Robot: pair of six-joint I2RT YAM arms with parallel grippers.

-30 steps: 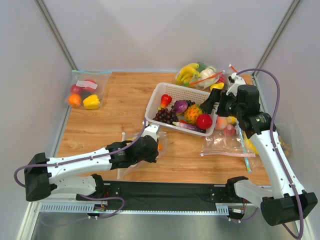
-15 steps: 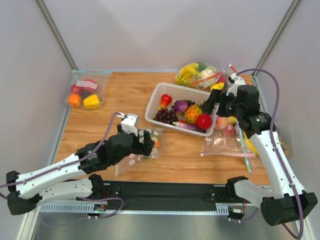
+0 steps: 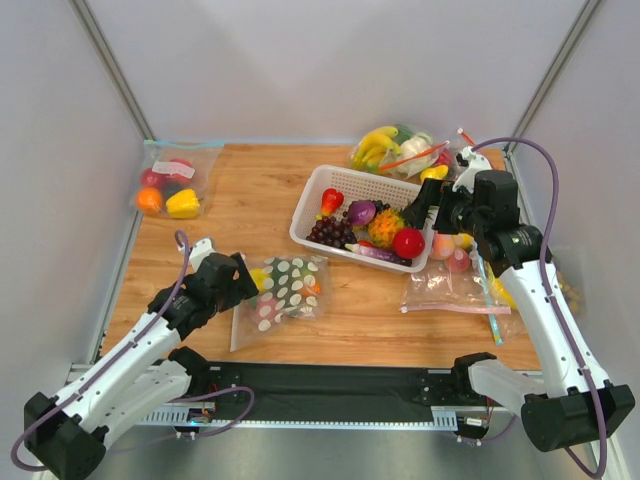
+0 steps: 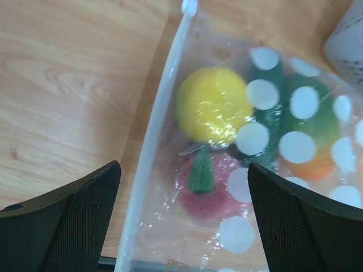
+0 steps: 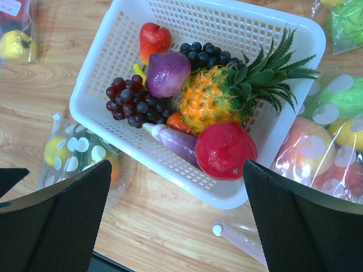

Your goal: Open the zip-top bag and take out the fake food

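The zip-top bag (image 3: 285, 295) lies flat on the wooden table in front of the white basket, clear with white dots. Through it the left wrist view shows the fake food: a yellow round fruit (image 4: 212, 110), a pink peach (image 4: 210, 190) and a dark green cucumber (image 4: 278, 107). The bag's zip strip (image 4: 156, 141) runs along its left side. My left gripper (image 3: 245, 283) stands open just left of the bag, its jaws (image 4: 184, 226) straddling the zip edge and the peach without touching. My right gripper (image 3: 425, 210) hangs open above the basket's right end (image 5: 178, 221), holding nothing.
The white basket (image 3: 310, 200) holds grapes, a pineapple and red fruits. A bag with bananas (image 3: 390, 148) sits behind it. A blue-strip bag (image 3: 172, 185) lies far left. A flat clear bag with a pink strip (image 3: 455, 295) and another dotted bag (image 5: 329, 141) lie at the right.
My left gripper has opened, let go of the zip-top bag and drawn back to the left. The bag now lies flat. The right arm has not moved.
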